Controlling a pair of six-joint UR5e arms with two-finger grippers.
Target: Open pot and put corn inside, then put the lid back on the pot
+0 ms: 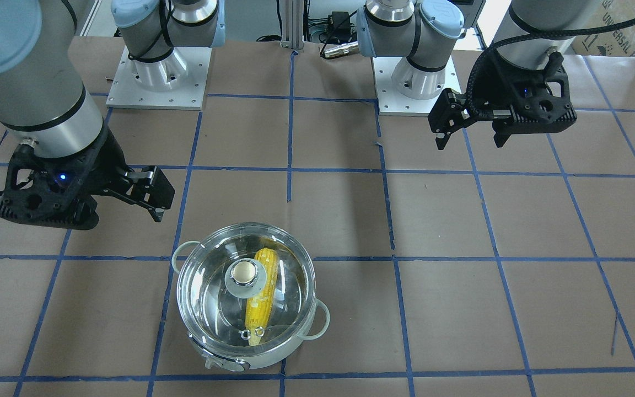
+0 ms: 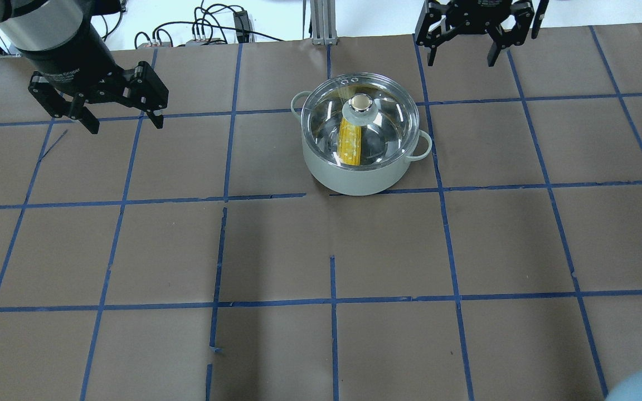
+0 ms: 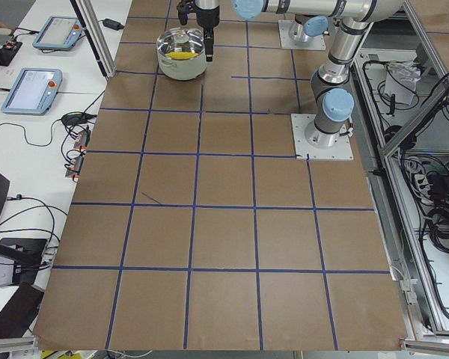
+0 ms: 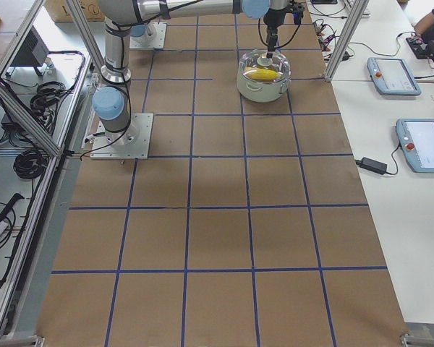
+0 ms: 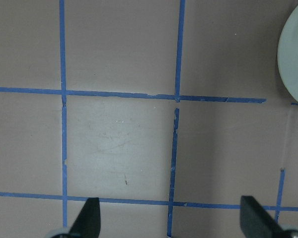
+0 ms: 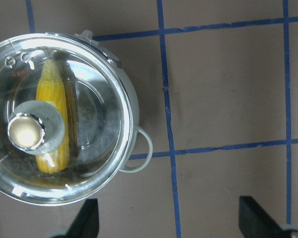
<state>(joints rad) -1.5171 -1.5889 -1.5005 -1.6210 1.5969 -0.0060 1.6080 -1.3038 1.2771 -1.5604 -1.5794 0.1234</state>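
Observation:
The pot (image 1: 265, 362) stands on the brown table with the glass lid (image 1: 290, 275) seated on it. The corn (image 1: 267, 264) lies inside, seen through the glass beside the lid's beige knob (image 1: 245, 273). From overhead the pot (image 2: 349, 181), lid (image 2: 390, 125) and corn (image 2: 349, 146) sit at the table's far middle. My left gripper (image 2: 123, 123) is open and empty, well to the pot's left. My right gripper (image 2: 460, 58) is open and empty, above the table to the pot's far right. The right wrist view shows the lid (image 6: 99, 124), corn (image 6: 49, 94) and a loop handle (image 6: 144, 153). The left wrist view shows only the pot's edge (image 5: 294, 64).
Blue tape lines (image 2: 332, 301) grid the brown table cover. The arm bases (image 1: 157, 77) stand on plates at the robot's side. Tablets (image 4: 394, 76) and cables lie on the side benches beyond the table edge.

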